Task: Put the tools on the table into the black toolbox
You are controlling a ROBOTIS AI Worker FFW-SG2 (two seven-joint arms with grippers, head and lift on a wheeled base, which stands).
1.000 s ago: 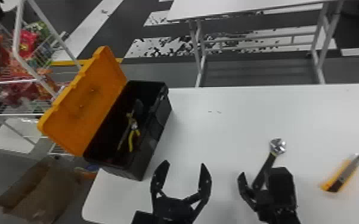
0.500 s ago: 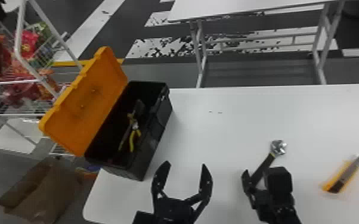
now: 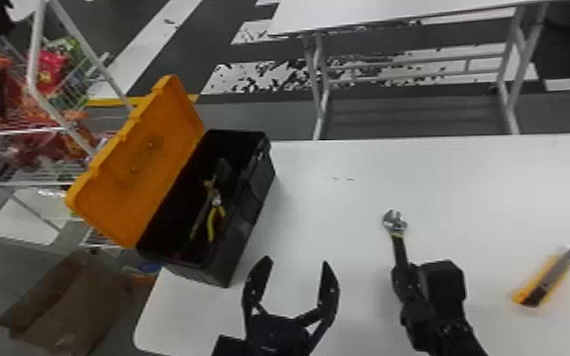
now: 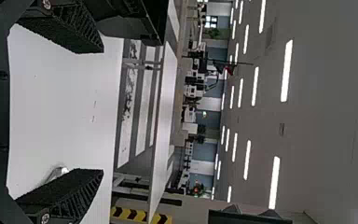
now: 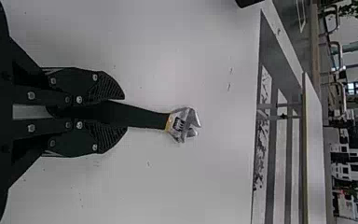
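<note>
While my left gripper (image 3: 296,261) sits empty over the table (image 3: 341,218), jaws wide, my right gripper (image 3: 405,277) has its jaws pinched on the adjustable wrench (image 3: 395,223) by its dark handle, metal head poking out past the fingertips. Utility knife (image 3: 545,279) on the table, right of that gripper. Black toolbox (image 3: 247,229) at the left, orange lid (image 3: 142,158) open; yellow-handled pliers (image 3: 215,206) inside, plus darker items I can't identify.

toolbox (image 3: 239,246) blk | lid (image 3: 142,161) org | plier grips (image 3: 211,225) yel | wrench (image 3: 395,222) slvr/blk | cutter (image 3: 545,279) yel/blk | tbl (image 3: 336,218) wht
</note>
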